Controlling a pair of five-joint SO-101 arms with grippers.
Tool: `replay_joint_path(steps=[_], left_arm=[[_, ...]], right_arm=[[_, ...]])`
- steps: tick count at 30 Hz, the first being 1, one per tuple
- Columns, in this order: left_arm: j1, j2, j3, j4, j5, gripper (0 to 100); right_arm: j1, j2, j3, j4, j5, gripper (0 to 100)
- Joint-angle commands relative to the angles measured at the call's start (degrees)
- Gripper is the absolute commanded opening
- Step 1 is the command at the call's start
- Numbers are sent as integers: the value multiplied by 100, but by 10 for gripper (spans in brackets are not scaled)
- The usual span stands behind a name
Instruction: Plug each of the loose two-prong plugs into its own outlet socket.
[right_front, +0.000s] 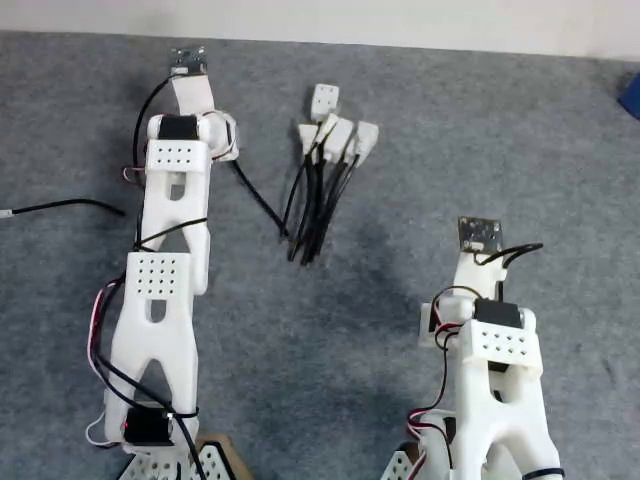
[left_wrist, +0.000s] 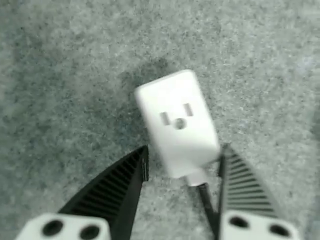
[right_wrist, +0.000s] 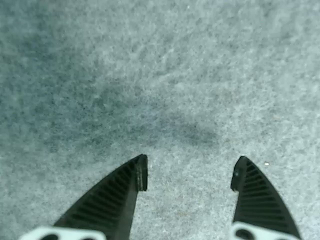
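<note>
**Left gripper** (left_wrist: 184, 156): jaws spread, with one finger (left_wrist: 127, 185) on each side of the cord end of a white outlet socket (left_wrist: 175, 120). The socket lies face up on the grey mat (left_wrist: 60, 75) at the centre of the left wrist view. Its black cord (left_wrist: 206, 200) leaves between the fingers. I cannot tell whether the fingertips press on the housing.

**Right gripper** (right_wrist: 190, 172): jaws spread, poised over the mat.

**High view:** the left arm (right_front: 165, 270) runs up the left side of the frame to the upper left. The right arm (right_front: 500, 350) stands at lower right. A group of white plug and socket bodies (right_front: 335, 130) lies at upper centre, right of the left arm's far end and well apart from the right arm. Their black cords (right_front: 315, 215) gather into a bundle running down toward frame centre. From here I cannot tell which bodies are plugs.
</note>
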Motion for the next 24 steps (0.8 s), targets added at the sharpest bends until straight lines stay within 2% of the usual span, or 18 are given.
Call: replay_joint_path(steps=[1, 2, 7, 12, 15, 20, 22, 24], left_arm=[[4, -101, -119, 35, -800, 40], [13, -101, -127, 44, -958, 5], [92, -198, -312, 264, -1424, 9], [391, -769, -1552, 1978, -2418, 11], [831, -1596, -1393, 2989, -2822, 10], [1174, -3169, 681, 3130, -2848, 10], [1385, -3820, 2088, 3130, -3262, 10], [1710, -4541, 3723, 3130, -4009, 10]], right_arm=[[-66, 4, -40, -31, 79, 272], [-66, 4, -40, -31, 79, 272], [-66, 4, -40, -31, 79, 272], [-75, 4, -40, -31, 79, 272], [-84, 4, -40, -40, 79, 272], [-75, 4, -31, -40, 79, 272], [-84, 4, -31, -40, 79, 272], [-84, 4, -31, -40, 79, 272]])
